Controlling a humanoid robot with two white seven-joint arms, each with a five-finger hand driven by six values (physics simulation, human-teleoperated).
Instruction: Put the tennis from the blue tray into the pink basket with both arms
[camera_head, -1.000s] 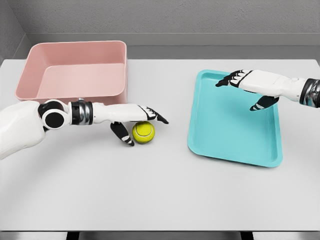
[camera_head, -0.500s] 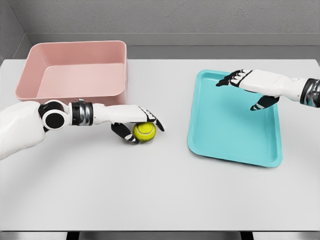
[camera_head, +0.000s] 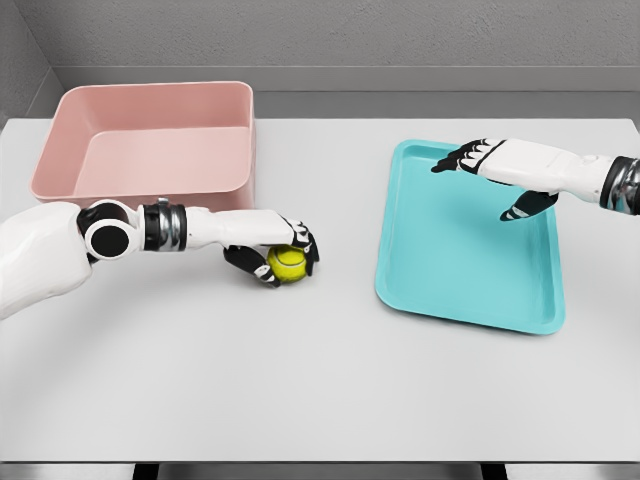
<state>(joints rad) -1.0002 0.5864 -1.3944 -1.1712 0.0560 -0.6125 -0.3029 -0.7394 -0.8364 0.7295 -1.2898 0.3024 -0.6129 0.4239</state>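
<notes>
The left hand (camera_head: 272, 255) reaches in from the lower left, its white forearm lying low across the table (camera_head: 320, 380), and its dark-tipped fingers (camera_head: 303, 240) are curled over the top and far side of the tennis ball (camera_head: 288, 263) while the thumb presses in from the near side, so the hand is clamped on the ball. The yellow-green ball sits on the bare table surface, out of the tray, just in front of the near right corner of the pink basket (camera_head: 70, 120) and not touching it. The basket is a shallow rectangular tub standing upright at the back left of the table, with nothing visible inside it.

The right hand (camera_head: 495, 175) comes in from the right edge and hovers over the far end of the blue tray (camera_head: 460, 290). Its fingers are spread and point to the left, the thumb hangs down, and it holds nothing. The tray lies flat on the right half of the table, slightly turned, well apart from the ball and the basket. A grey wall (camera_head: 350, 35) runs behind the table
</notes>
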